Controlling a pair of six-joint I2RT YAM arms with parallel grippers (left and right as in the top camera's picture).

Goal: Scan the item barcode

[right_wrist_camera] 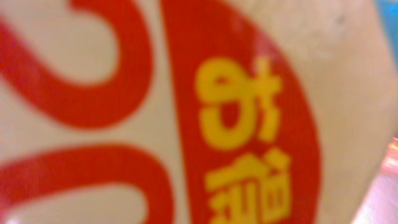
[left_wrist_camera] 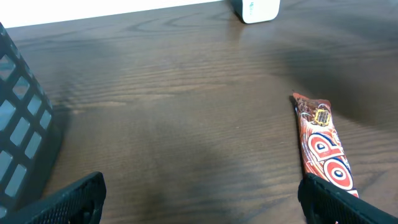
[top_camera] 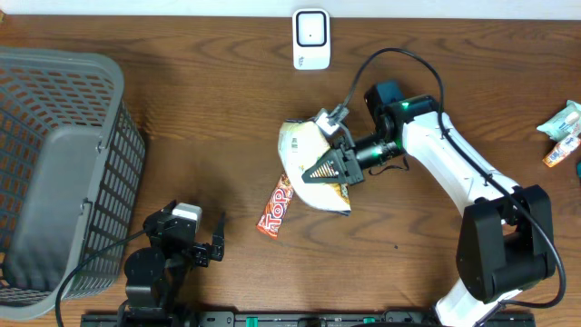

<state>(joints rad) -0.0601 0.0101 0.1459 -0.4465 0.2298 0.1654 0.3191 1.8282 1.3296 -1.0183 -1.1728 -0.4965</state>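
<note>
Sitting at far left, a grey basket (top_camera: 54,163) is seen; beside it the left gripper (top_camera: 192,238) is spread wide, nothing held. A red candy bar (top_camera: 275,207) is laid just beside the snack bag (top_camera: 301,145), which is clamped by the right gripper (top_camera: 329,168), well short of the white scanner (top_camera: 311,39).

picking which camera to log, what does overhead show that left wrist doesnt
Only overhead: the right gripper shut on the snack bag, and small packets at the far right. Only left wrist: a close look at the print on the red candy bar, just beyond the right-hand finger of the open left gripper. Both: the candy bar, the white scanner, the grey basket.
</note>
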